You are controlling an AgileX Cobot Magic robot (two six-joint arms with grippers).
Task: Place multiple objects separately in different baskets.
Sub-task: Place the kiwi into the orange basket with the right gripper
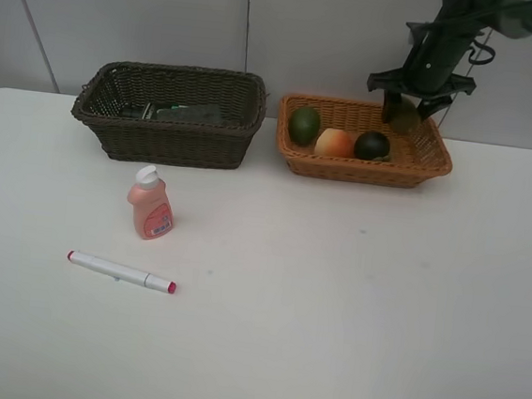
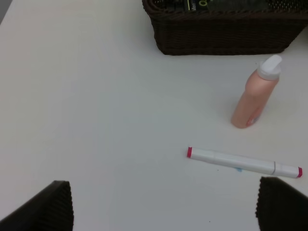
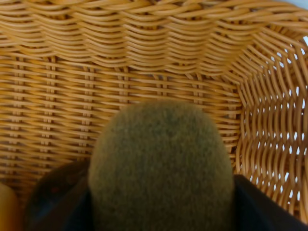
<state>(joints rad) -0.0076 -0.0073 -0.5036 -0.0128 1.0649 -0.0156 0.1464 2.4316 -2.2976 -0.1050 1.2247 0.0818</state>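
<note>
**Kiwi over the light basket, two items left on the table**

Closest to me, my left gripper point(image 2: 163, 207) hangs over the white table point(image 1: 331, 310) with its jaws spread wide and nothing between them. The white pink-tipped marker point(image 2: 243, 162) lies flat just ahead of it, so I judge that is my likely next pick. A little further on, the pink white-capped bottle point(image 1: 150, 205) stands upright, clear of the marker.

Beyond those sit the two baskets, side by side but not touching. The dark brown basket point(image 1: 168, 143) holds the dark-green box point(image 1: 190, 112); what else lies in there I can't make out. The light basket point(image 1: 362, 176) takes the fruit: the green fruit point(image 1: 303, 125), the orange-red fruit point(image 1: 334, 143) and the dark-green round fruit point(image 1: 372, 146) sit in a row.

Farthest out, my right gripper point(image 1: 407, 109) is clamped on the brown kiwi point(image 3: 161, 168). It holds the kiwi above the light basket's free end, beside the dark fruit, so that it should land in open wicker.
</note>
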